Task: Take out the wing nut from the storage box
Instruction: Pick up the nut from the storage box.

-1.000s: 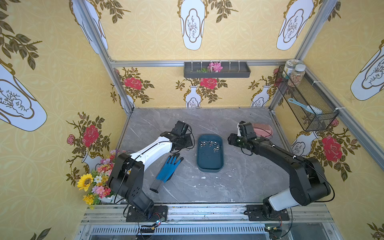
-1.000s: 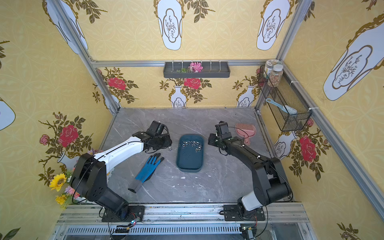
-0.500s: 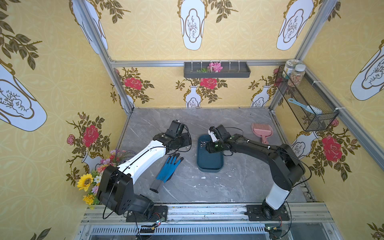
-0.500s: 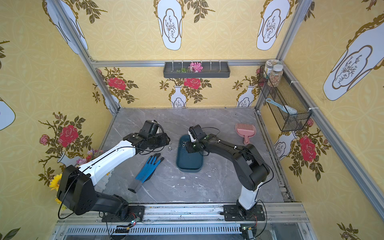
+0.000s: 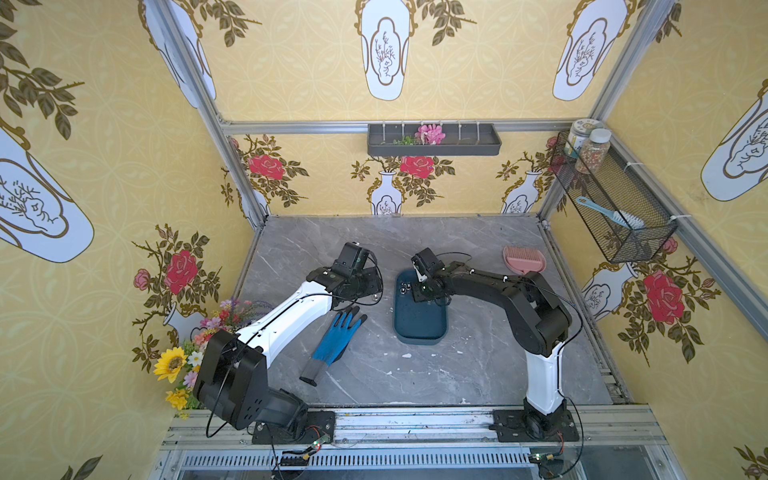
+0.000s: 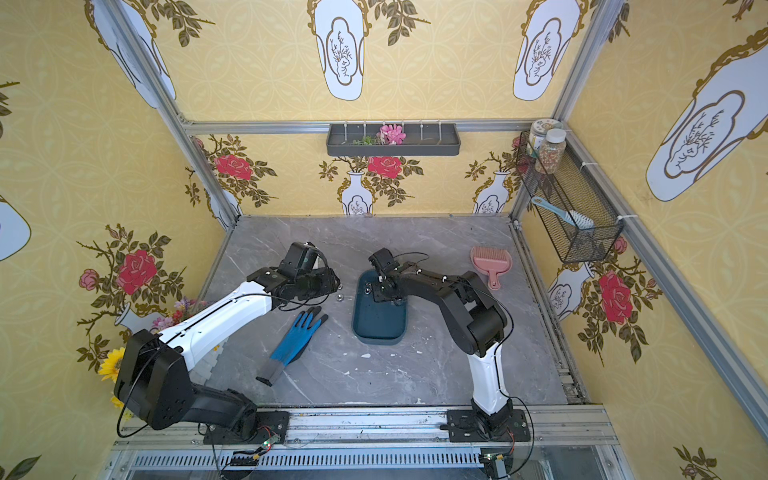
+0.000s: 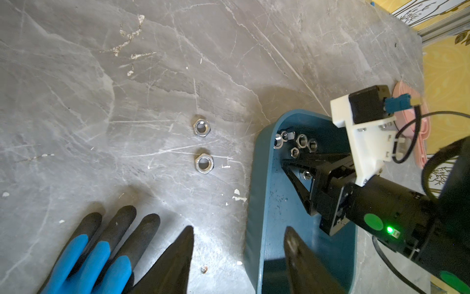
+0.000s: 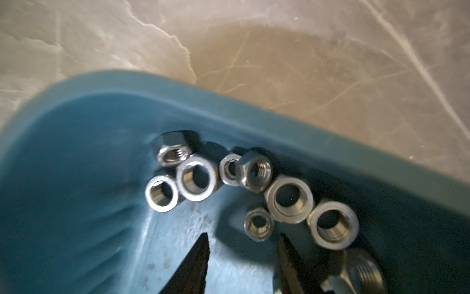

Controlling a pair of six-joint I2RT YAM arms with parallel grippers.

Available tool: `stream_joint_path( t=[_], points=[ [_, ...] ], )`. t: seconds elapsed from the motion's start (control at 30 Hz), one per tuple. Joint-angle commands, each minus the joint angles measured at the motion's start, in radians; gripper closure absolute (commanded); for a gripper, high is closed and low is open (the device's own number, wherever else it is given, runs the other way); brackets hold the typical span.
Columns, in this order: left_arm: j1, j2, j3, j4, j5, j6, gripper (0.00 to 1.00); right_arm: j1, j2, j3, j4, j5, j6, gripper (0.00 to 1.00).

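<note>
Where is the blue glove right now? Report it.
In both top views the blue glove lies on the table, between the left arm and the storage box.

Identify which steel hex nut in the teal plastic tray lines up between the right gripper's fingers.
The small flat-lying nut, apart from the row along the tray rim, just ahead of both fingers.

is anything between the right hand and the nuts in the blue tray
Nothing visible does. The right hand hangs open inside the storage box, and a small nut lies just ahead of its fingertips, with larger nuts crowding close beside it.
</note>
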Motion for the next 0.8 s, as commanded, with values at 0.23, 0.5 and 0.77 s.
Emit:
stream_joint_path(
  t=[0.23,0.5,0.77],
  points=[
    [0.001,0.015,-0.008,0.01,0.01,0.007,0.41,0.008,0.038,0.03,-0.028,0.061,-0.005,0.67],
    [0.001,0.018,-0.016,0.017,0.014,0.006,0.41,0.021,0.019,0.022,-0.023,0.051,-0.011,0.78],
    [0.001,0.02,-0.021,0.021,0.018,0.003,0.4,0.032,-0.055,-0.004,-0.007,0.001,0.001,0.8]
  ],
)
